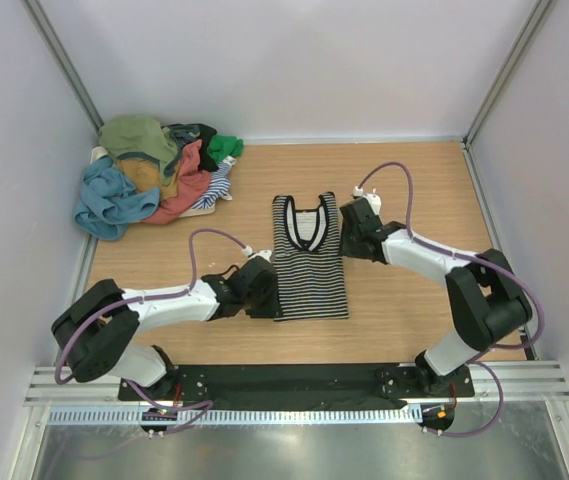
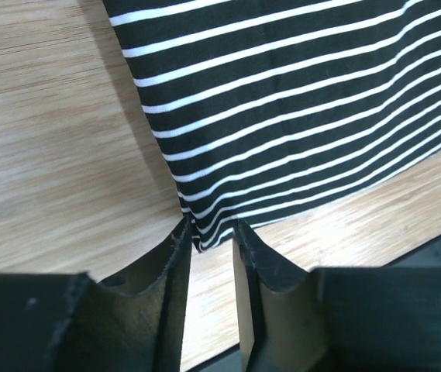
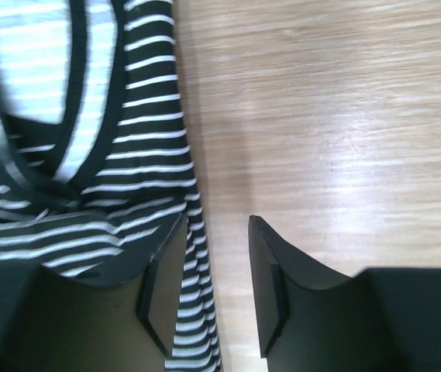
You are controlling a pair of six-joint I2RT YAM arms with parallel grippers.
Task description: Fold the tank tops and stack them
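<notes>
**Currently: both grippers sit at the striped top's edges, neither clamped**

- Left arm (image 1: 164,305): comes in from the lower left of the overhead view, forearm low and nearly level, pointing right. The left gripper (image 2: 211,229) is at the lower-left corner of the striped tank top (image 1: 309,258).
- Left fingers (image 2: 175,260): slightly parted, narrow gap, bare wood visible through it. The top's corner pokes into the mouth of the gap, right at the tips. The left tip looks to be touching the cloth edge. No pinch.
- Right arm (image 1: 444,265): comes in from the lower right, elbow bent, forearm angled toward upper left. The right gripper (image 3: 217,225) is at the top's right side, just below the shoulder strap.
- Right fingers (image 3: 270,271): spread. One finger is over the striped cloth, the other over the bare table (image 1: 414,200), and the cloth's side edge runs down through the gap.
- The striped top lies flat at centre frame, neckline toward the far wall, hem toward the arm bases.
- The pile of tank tops (image 1: 154,175) is bunched in the upper-left corner, well apart from both grippers.
</notes>
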